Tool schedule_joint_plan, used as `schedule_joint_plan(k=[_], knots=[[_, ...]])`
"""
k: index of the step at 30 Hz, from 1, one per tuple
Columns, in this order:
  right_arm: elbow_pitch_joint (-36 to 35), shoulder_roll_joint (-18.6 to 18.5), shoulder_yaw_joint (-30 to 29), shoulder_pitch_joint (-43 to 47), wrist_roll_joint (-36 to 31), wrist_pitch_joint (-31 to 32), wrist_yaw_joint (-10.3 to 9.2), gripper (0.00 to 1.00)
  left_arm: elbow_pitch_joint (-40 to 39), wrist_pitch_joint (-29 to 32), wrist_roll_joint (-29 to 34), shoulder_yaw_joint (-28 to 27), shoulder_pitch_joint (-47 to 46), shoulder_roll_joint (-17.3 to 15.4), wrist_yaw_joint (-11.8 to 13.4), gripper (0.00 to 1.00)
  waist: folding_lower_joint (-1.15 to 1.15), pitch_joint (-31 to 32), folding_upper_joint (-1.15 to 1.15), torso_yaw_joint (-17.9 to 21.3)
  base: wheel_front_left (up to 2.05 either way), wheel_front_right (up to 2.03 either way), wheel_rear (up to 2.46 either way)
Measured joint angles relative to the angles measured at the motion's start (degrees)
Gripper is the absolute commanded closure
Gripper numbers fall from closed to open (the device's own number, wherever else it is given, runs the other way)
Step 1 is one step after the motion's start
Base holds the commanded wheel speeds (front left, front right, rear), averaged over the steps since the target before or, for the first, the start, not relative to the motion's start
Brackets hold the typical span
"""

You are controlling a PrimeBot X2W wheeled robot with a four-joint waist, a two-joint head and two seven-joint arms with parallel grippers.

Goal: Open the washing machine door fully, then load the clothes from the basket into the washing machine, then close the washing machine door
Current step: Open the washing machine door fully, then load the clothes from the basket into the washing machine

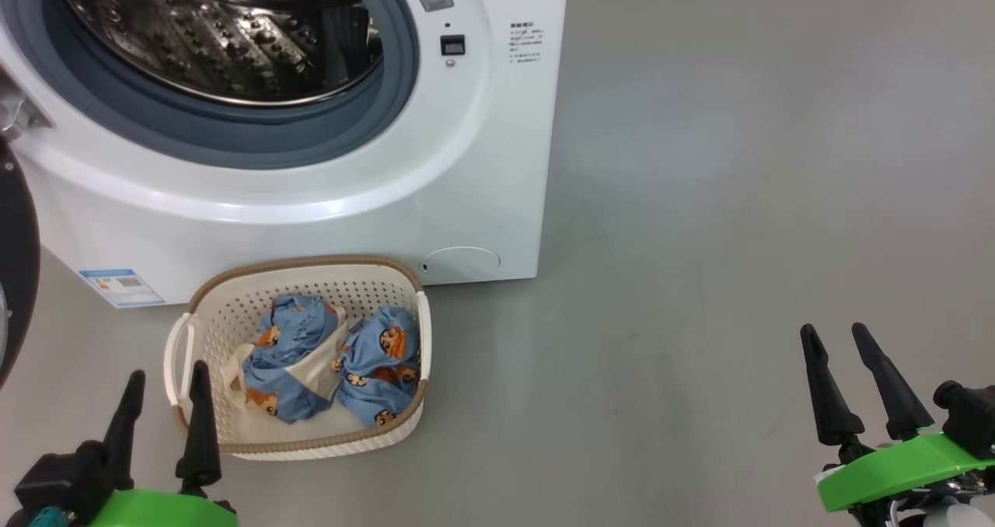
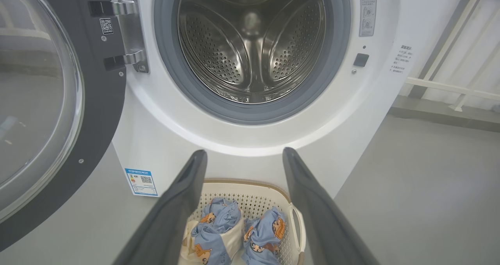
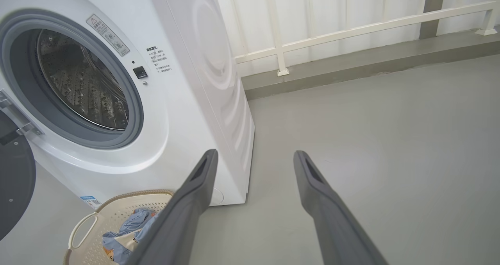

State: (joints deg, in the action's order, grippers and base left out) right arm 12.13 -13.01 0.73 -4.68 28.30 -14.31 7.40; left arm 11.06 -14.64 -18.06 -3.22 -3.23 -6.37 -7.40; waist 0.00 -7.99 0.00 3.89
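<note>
**A:** How is the door?

**B:** The door [image 2: 105,112] hangs swung wide on the left of the washer [image 1: 435,200], with its glass bowl turned outward. That leaves the drum [image 2: 252,50] mouth clear for us. We judge the opening step done and the loading not yet begun.

**A:** And the clothes?

**B:** Both bundles of clothes [image 1: 326,356] lie side by side in the basket [image 1: 311,266], the one with cream parts on the left. The basket sits on the floor [image 1: 699,200] just in front of the washer, below the drum mouth, so each lift looks short: up and away into the drum.

**A:** Our claws?

**B:** The left gripper [image 1: 169,368] hovers by the basket's near left corner, jaws spread wide with nothing between them. In the left wrist view its fingers [image 2: 175,210] frame the bundles, so we take it as lined up for the first pick. The right gripper [image 1: 833,328] is far out on the right over bare floor, well apart from the basket. It too is spread wide and empty, and we think it is parked there to leave the left arm room.

**A:** What worries us?

**B:** The fabric is loose. A trailing cream part could catch on the basket rim or drape over the gasket [image 2: 250,114], and that would foul the door when we close it.
</note>
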Motion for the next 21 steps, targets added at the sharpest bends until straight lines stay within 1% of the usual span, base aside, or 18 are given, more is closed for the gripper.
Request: schedule_joint_plan(k=[6, 21], knots=[[-0.05, 0.09, -0.33, 0.01, -0.01, 0.00, 0.00, 0.00, -0.29, 0.00, -0.52, 0.19, 0.09, -0.12, 0.00, 0.00, 0.00, 0.22, 0.00, 0.35, 0.00, 0.00, 0.00], [-0.34, 0.31, -0.90, 0.01, -0.08, 0.00, 0.00, 0.00, -0.54, 0.00, -1.34, 0.21, 0.08, -0.22, 0.00, 0.00, 0.00, -0.28, 0.00, -0.62, 0.00, 0.00, 0.00]])
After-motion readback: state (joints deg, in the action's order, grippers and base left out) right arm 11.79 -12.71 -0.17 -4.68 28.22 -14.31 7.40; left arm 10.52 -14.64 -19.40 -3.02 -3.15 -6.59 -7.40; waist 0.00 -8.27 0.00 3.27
